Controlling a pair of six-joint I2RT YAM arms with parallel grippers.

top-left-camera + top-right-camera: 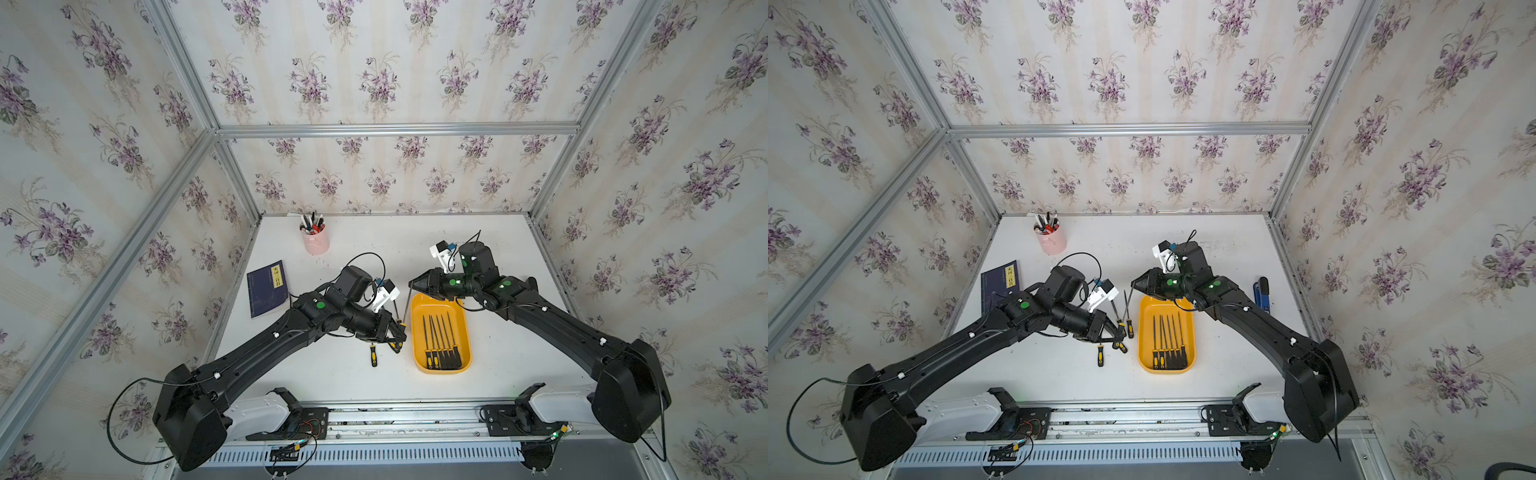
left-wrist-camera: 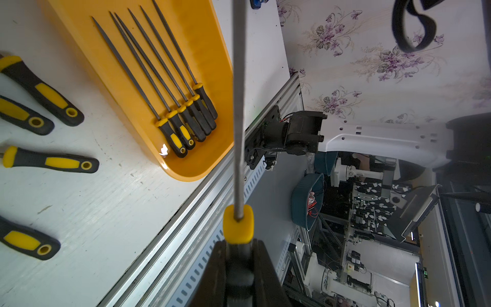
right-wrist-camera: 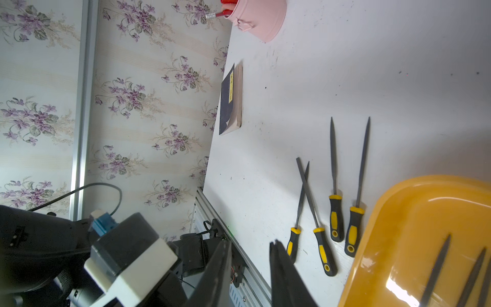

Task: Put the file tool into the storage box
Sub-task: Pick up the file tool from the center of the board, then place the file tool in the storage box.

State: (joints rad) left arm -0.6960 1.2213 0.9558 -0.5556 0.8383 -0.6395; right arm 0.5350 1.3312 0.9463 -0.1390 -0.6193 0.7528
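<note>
Danger of snagging storage box [image 2: 212,53] rim with long blade jutting past fingers of left gripper [image 2: 239,244], clamped on file [image 2: 238,106] handle; right gripper [image 3: 249,247] parted, empty, near blade tip.

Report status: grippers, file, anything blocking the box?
Left gripper shut on held file, handle end, beside storage box. Right gripper open, empty, near the file's tip by box's far end. Four loose files on table beside box.
</note>
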